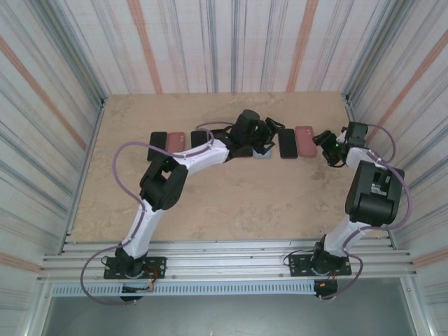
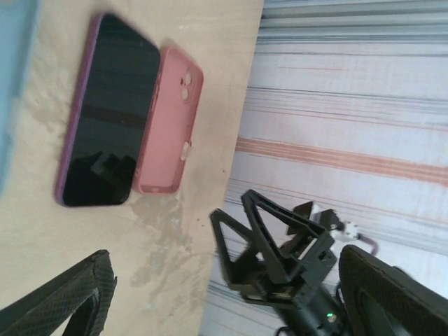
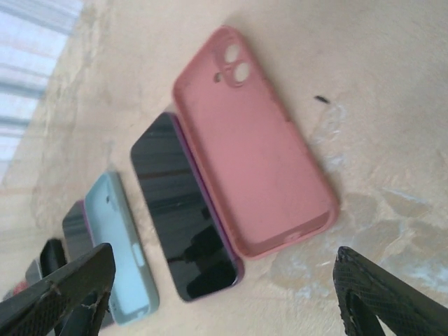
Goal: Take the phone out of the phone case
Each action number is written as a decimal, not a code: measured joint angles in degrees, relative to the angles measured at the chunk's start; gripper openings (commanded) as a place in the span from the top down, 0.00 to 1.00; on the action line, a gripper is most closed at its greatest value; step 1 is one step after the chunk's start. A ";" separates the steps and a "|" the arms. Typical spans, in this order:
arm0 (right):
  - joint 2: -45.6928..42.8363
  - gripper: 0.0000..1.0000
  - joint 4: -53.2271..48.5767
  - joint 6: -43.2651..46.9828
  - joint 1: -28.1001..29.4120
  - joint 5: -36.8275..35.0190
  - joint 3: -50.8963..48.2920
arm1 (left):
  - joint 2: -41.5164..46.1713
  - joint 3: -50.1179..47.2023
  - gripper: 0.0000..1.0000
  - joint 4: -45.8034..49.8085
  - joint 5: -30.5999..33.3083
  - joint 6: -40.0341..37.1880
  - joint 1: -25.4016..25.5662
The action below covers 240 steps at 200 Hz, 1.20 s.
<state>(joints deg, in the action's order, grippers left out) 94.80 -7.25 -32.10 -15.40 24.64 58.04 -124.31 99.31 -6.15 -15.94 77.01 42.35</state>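
A dark phone with a purple rim lies screen up on the table, side by side with a pink phone case that lies hollow side up with nothing in it. From above, the phone and the pink case sit at the back right. My right gripper hovers just right of the case, open, nothing between its fingers. My left gripper is just left of the phone and the case, also open and holding nothing.
A light blue case lies left of the phone, partly under the left gripper. Farther left lie a dark phone, another pink case and another dark phone. Striped walls enclose the table; the right wall is close to my right gripper.
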 measured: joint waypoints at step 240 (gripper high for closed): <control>-12.15 0.01 39.06 28.24 10.34 -11.50 -30.80 | 55.36 -67.73 0.01 2.69 5.05 -80.28 -39.50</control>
<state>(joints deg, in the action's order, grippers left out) 82.65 31.81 -3.86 -5.06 13.15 27.24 -68.95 31.57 -3.46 -10.90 -3.27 2.85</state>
